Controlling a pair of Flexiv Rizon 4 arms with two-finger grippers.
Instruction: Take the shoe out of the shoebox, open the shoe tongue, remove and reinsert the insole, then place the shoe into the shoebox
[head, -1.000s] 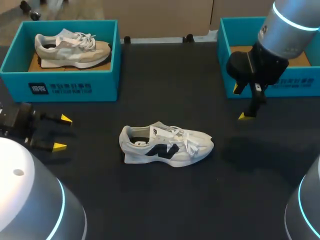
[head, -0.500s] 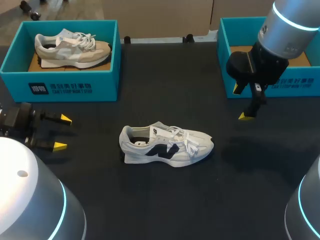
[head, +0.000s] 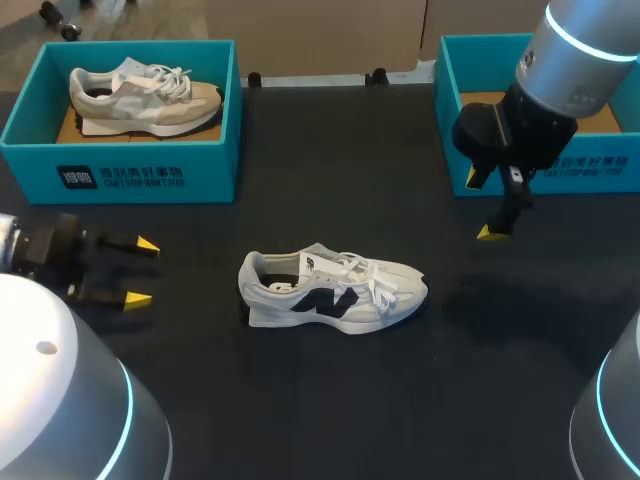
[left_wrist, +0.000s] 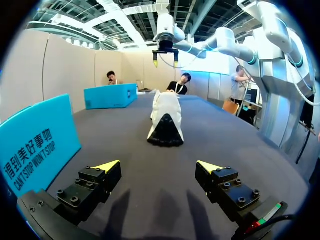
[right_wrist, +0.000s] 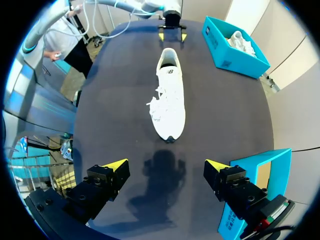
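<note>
STATE: white sneaker (head: 335, 290) upright on its sole on the bench (head: 330, 420), outside any shoebox | LEFT pincer (head: 142, 271): spread wide, empty, off the sneaker's heel | RIGHT pincer (head: 479, 205): spread wide, empty, beyond its toe | HANDLING: likely light, soft upper, stiffer sole; grip heel collar, pinch tongue's top edge.

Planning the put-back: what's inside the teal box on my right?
Only brown cardboard lining shows inside the right shoebox. My right arm covers most of its interior, so I cannot tell whether anything lies there.
</note>
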